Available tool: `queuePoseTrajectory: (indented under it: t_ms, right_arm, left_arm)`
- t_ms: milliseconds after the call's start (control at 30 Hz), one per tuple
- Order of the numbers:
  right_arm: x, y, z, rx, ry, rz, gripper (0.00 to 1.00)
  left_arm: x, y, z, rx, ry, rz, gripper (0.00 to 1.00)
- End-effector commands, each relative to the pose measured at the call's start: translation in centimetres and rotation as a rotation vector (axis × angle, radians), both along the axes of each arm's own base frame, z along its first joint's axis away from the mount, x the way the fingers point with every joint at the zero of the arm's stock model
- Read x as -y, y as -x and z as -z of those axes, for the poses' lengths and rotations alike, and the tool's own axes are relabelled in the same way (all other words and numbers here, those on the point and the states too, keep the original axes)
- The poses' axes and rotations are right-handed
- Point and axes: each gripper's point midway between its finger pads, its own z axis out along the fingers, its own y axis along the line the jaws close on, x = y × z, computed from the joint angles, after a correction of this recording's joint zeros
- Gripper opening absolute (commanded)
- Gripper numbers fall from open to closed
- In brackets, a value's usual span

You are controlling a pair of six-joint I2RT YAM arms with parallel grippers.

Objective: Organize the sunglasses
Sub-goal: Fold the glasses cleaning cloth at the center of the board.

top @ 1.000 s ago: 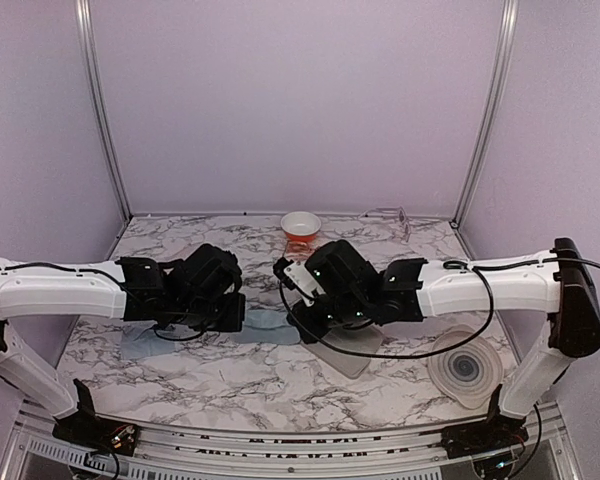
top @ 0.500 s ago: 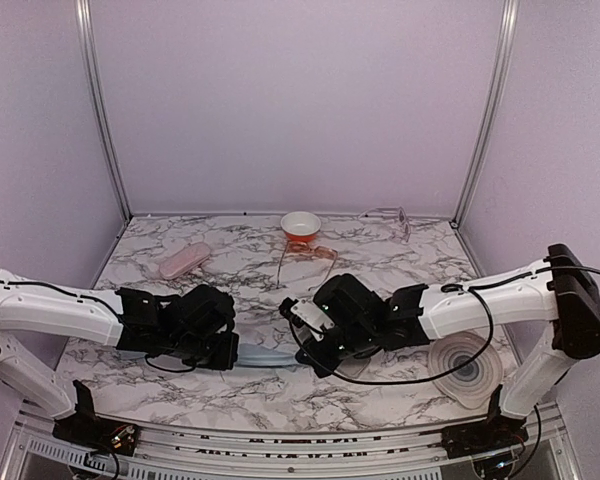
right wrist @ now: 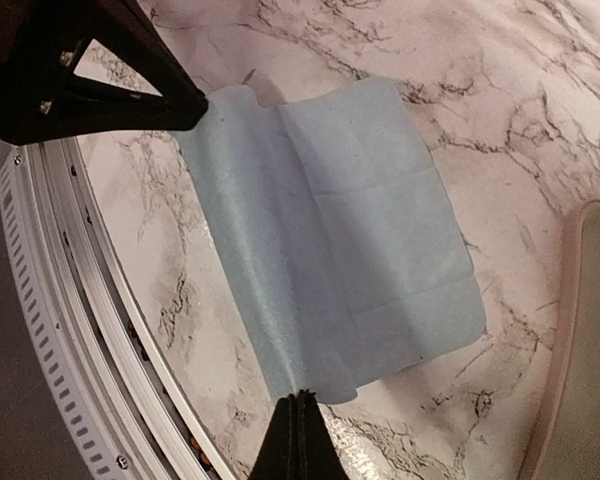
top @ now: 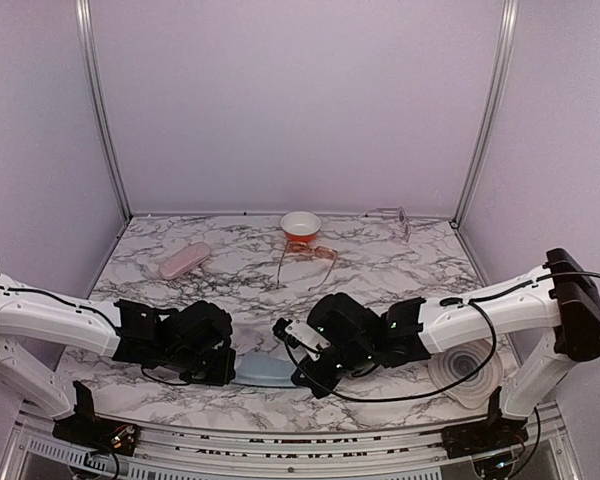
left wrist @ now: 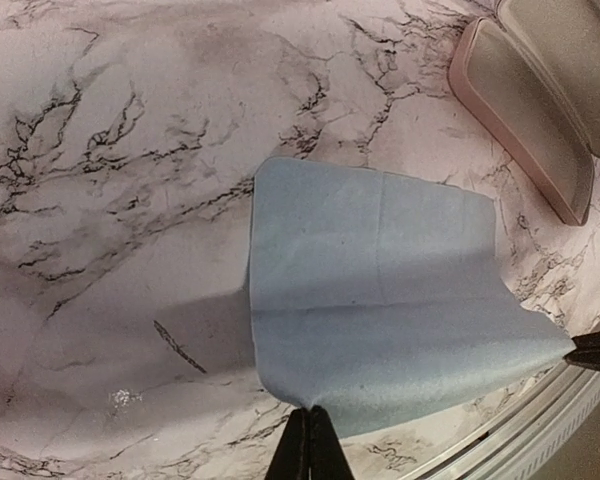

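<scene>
Top external view: we see both arms low over the near edge of the marble table [top: 410, 262], with the light blue cloth [top: 265, 370] spread between them.
Left gripper [left wrist: 308, 435]: fingers closed on the cloth's left end.
Right gripper [right wrist: 298, 412]: fingers pinched tight on the cloth's right end.
Cloth: mostly flat on the table, its held corners slightly raised.
Change: within the last second we note both arms drawn back from mid-table toward the near edge, bringing the cloth with them and uncovering the far half of the table.
Orange-brown sunglasses [top: 310, 253]: far centre, just near of the bowl [top: 300, 223], well apart from both grippers.
Pale sunglasses [top: 392, 213]: far right, by the back wall; too small for detail.
Closed pink case [top: 183, 261]: far left.
Open pink case [left wrist: 525, 110]: just right of the cloth.
Meaning: we judge this to be preparation, with neither pair yet handled.
</scene>
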Motion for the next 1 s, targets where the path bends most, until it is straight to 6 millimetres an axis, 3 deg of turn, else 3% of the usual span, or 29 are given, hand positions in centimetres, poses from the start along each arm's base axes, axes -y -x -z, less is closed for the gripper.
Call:
queuePoseTrajectory:
  t_ms: [0, 267, 600, 967]
  right_arm:
    - [0.6, 0.8, 1.1, -0.052, 0.035, 0.013, 0.0]
    - [1.4, 1.5, 3.1, -0.097, 0.087, 0.023, 0.0]
    - [1.4, 0.4, 3.2, -0.07, 0.109, 0.073, 0.0]
    - [1.7, -1.5, 2.5, -0.003, 0.12, 0.142, 0.0]
  left_arm:
    - [-0.5, 1.2, 1.2, -0.052, -0.012, -0.003, 0.0]
    - [-0.4, 0.8, 1.7, -0.043, -0.047, -0.007, 0.0]
    - [1.4, -1.0, 0.4, 0.016, -0.07, 0.003, 0.0]
    - [1.6, -2.0, 0.6, 0.044, -0.116, -0.008, 0.0]
